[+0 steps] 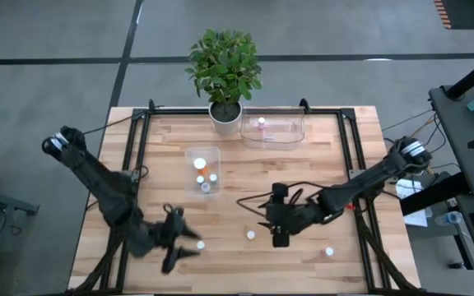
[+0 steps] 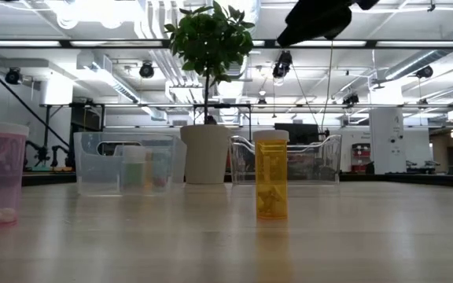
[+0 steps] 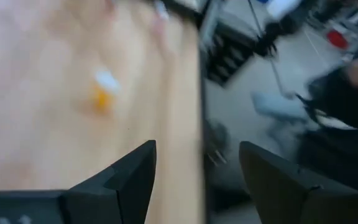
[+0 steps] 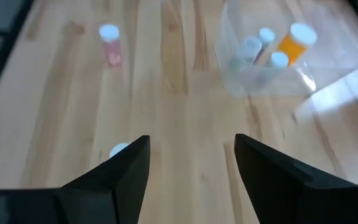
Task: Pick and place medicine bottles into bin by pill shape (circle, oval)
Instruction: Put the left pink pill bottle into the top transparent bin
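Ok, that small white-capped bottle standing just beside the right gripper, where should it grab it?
Probably by the cap or the body just under it, coming straight down. The bottle stands upright with its round cap facing up and bare table all round it, so the open right gripper could straddle it from any angle.

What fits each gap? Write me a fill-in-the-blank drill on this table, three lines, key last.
1. The larger clear bin holds only ___ medicine bottle.
2. The left gripper and the right gripper both have their fingers ___.
3. The plant pot beside that bin is ___ in colour.

Missing words: one; open; white.
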You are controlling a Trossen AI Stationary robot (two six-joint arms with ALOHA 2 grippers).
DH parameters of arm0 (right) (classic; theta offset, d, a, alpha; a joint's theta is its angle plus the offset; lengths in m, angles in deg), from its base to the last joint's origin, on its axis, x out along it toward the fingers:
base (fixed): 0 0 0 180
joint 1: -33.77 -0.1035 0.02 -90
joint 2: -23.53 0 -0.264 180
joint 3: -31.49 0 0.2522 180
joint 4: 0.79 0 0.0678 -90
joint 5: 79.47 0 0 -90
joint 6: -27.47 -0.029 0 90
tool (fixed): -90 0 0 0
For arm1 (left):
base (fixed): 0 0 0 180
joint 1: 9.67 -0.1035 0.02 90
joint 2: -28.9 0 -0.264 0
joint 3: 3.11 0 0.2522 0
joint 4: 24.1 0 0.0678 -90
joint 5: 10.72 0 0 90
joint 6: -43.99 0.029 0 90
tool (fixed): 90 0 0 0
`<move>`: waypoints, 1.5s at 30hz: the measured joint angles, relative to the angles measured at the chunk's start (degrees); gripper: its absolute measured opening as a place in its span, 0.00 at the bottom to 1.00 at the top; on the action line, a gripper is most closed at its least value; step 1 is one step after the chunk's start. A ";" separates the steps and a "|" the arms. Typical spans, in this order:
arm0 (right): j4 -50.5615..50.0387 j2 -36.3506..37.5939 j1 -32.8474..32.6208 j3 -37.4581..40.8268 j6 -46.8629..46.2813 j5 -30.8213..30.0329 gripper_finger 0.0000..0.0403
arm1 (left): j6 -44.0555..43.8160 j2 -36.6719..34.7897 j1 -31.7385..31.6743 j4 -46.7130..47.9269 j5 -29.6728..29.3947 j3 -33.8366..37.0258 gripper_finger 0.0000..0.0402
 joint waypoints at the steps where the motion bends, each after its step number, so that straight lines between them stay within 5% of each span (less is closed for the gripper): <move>1: 3.04 1.13 0.01 1.89 0.62 -0.01 0.56 | -3.69 1.17 1.49 0.11 1.38 -0.10 0.53; 6: 11.77 5.77 -0.10 8.43 2.65 0.15 0.56 | -20.62 6.96 9.42 4.79 3.37 -0.89 0.53; 14: 17.44 10.69 -0.35 13.17 3.25 0.13 0.56 | -29.95 22.35 15.26 3.65 -10.70 -0.65 0.53; 24: 21.17 9.75 -0.35 13.36 6.27 0.13 0.56 | -32.82 32.39 11.09 3.07 -17.63 -1.09 0.53; 45: 21.96 9.29 -0.35 13.36 6.99 0.12 0.56 | -29.73 38.86 5.31 2.45 -26.70 -0.45 0.51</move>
